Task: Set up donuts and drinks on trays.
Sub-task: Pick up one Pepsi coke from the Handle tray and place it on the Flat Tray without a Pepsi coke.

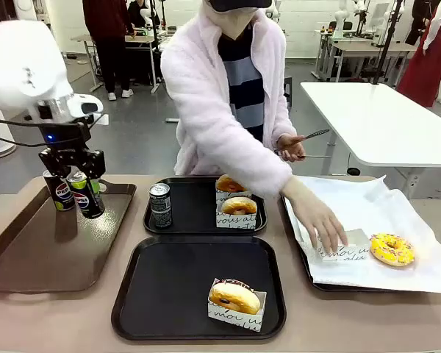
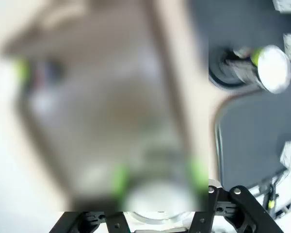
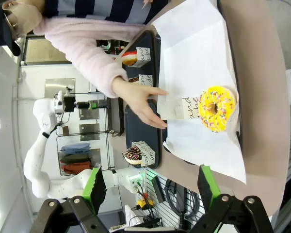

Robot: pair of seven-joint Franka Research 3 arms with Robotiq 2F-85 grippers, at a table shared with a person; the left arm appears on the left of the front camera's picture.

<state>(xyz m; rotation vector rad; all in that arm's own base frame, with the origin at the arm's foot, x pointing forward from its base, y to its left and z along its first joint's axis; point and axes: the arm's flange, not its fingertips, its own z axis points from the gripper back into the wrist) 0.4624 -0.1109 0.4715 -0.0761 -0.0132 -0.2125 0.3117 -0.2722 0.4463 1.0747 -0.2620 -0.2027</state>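
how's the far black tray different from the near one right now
The far tray holds a can and two sleeved donuts; the near tray holds one sleeved donut and no can. The far tray has the can at its left and the donuts at its right, while the near tray is mostly bare, with its donut towards the robot-side right corner. Both are black with rounded corners and raised rims.

- I count 4 donuts [image 1: 235, 298] across the worktop.
- I count 3 soda cans [image 1: 160, 204].
- I see 2 black trays [image 1: 169, 279].
- 1 brown tray [image 1: 29, 257].
- 1 paper-lined tray [image 1: 325, 287].
- 1 pair of tongs [image 1: 312, 135].
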